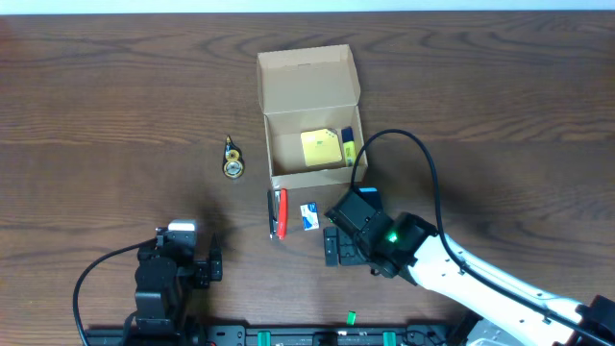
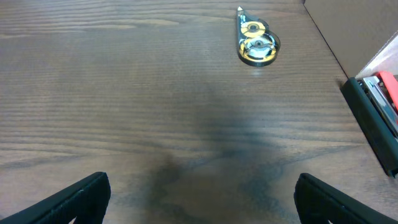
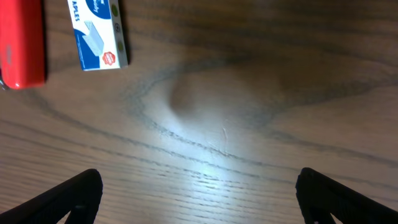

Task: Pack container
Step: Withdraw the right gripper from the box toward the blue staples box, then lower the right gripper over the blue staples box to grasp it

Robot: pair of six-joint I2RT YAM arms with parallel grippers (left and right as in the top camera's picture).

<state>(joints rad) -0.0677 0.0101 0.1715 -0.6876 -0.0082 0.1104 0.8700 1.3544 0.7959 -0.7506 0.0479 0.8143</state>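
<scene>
Hanging closest to the lens, the right gripper [image 3: 199,190] is spreading its fingers wide with nothing between them, above bare wood just right of the loose stationery. The left gripper [image 2: 200,190] is likewise standing released and empty, near the front edge and well apart from every item.

Beneath them the wooden table [image 1: 115,96] is carrying everything. The container [image 1: 286,144], a tan cardboard box, is sitting at the middle with its flap lid [image 1: 306,77] lying open toward the far side. Just in front of its near wall, a black-and-red stapler [image 1: 278,212] is lying lengthwise. Inside the box, a yellow sticky-note pad [image 1: 319,147] is resting beside a small blue-and-yellow item [image 1: 347,144]. A blue-and-white staples box [image 1: 309,215] is lying just right of the stapler, and a correction tape dispenser [image 1: 233,159] is lying alone to the left.

Packing is looking partly done. The right arm is probably going for the staples box: it should be centring over the box, straddling the short sides, closing only near the wood, then lifting clear of the near wall before releasing onto the bare floor left of the pad.
</scene>
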